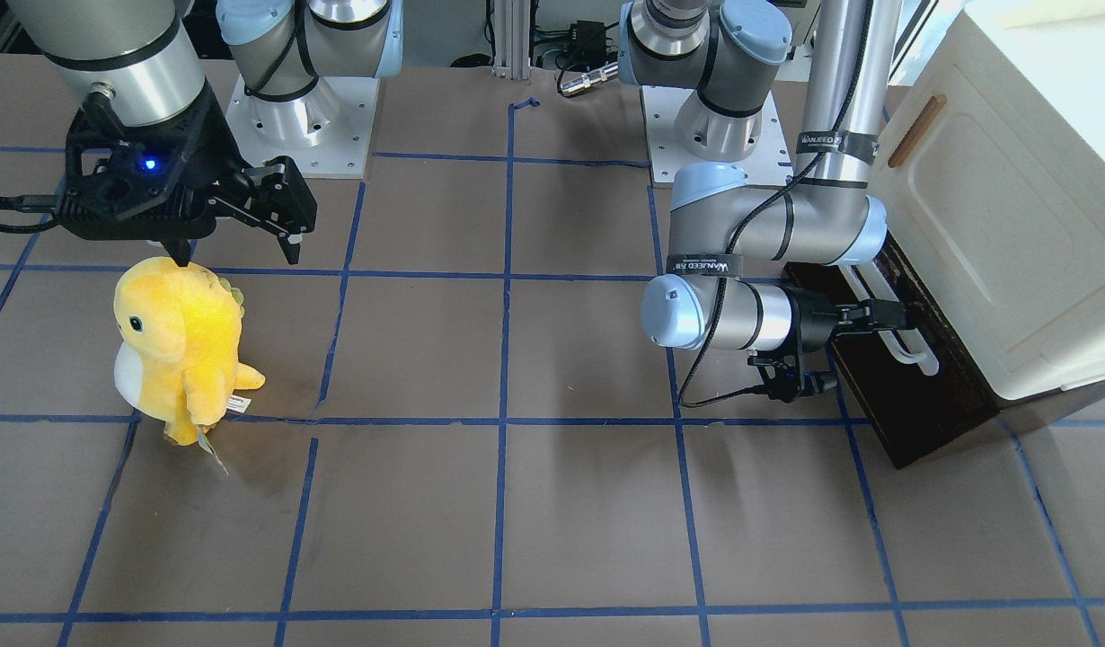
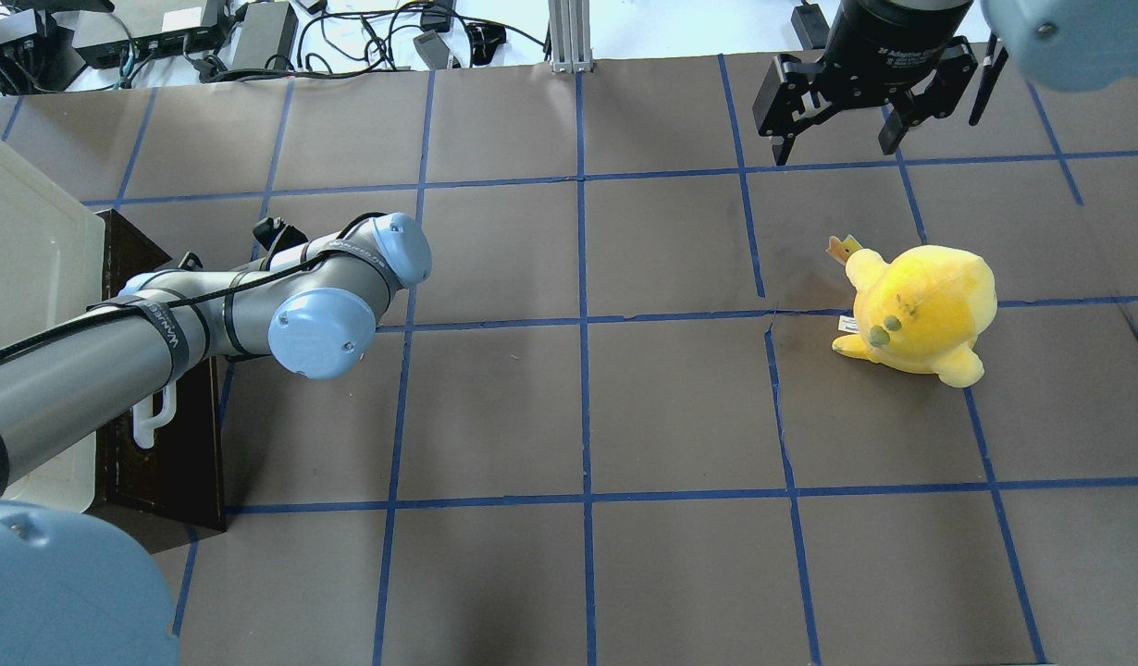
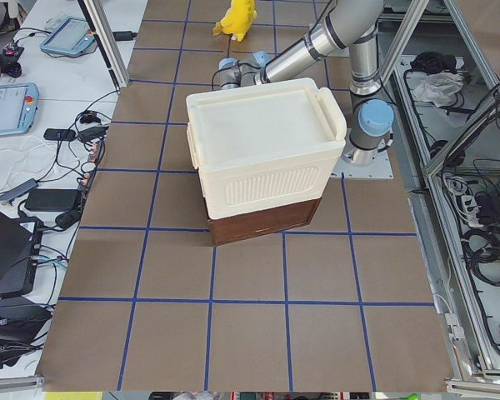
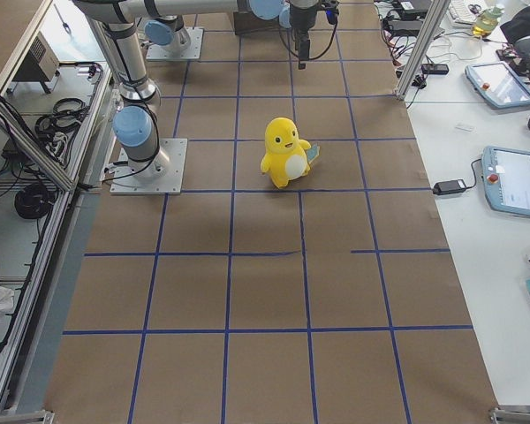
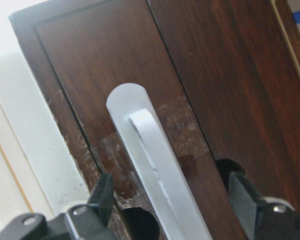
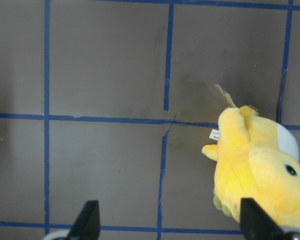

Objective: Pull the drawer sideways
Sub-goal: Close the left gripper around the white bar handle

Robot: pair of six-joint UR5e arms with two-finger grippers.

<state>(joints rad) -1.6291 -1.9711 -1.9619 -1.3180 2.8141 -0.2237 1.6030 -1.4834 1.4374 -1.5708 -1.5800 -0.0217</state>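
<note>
The drawer (image 1: 912, 404) has a dark brown wooden front and a long white bar handle (image 1: 914, 349). It sits at the foot of the cream cabinet (image 1: 1011, 225). My left gripper (image 1: 887, 314) is at the handle. In the left wrist view the gripper (image 5: 172, 202) is open, with one finger on each side of the white handle (image 5: 150, 155) and a gap to both. The brown front (image 5: 215, 75) fills that view. My right gripper (image 1: 235, 250) is open and empty, hovering above the table far from the drawer (image 2: 153, 462).
A yellow plush toy (image 1: 180, 346) stands on the brown, blue-taped table below the right gripper (image 2: 835, 148); it also shows in the right wrist view (image 6: 260, 170). The cabinet has a small brown wooden handle (image 1: 916, 130). Both arm bases stand at the table's robot side.
</note>
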